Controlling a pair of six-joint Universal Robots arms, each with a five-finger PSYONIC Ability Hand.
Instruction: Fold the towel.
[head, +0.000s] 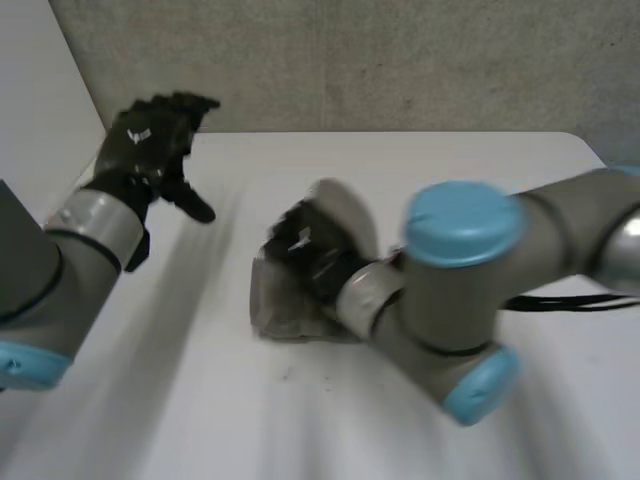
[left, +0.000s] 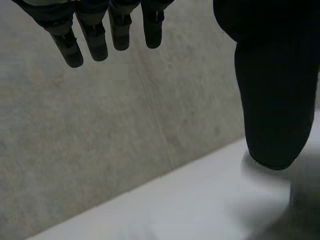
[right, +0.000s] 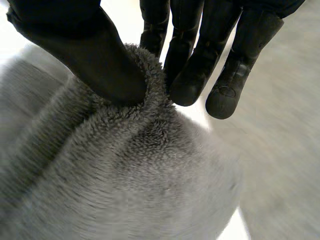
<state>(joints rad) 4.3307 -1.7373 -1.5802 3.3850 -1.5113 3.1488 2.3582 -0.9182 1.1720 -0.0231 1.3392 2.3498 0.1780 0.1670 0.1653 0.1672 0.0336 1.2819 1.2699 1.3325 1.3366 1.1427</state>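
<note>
Now: grey towel (head: 285, 300) is held up bunched by the right hand above the middle of the white desk (head: 180, 400); nap looks fleecy in the right wrist view; folds are bunched rather than flat, and part of the cloth rises just beside the right hand (head: 312, 250).

Right hand holds up the towel, reaching in from the desk's right side at the end of the right arm (head: 470, 280); in its own wrist view the thumb (right: 95, 55) presses one side of a raised ridge of cloth and the fingers (right: 192, 75) close on the other side; so it pinches a fold of the towel; whether that fold is an edge or a corner I cannot tell.

Left hand (head: 150, 135) is well apart from the towel, held over the far left part of the desk; fingers (left: 95, 37) straight and slightly spread, thumb (left: 275, 95) wide of them, nothing held; beyond it the grey wall (left: 100, 130) meets the desk's far edge.
</note>
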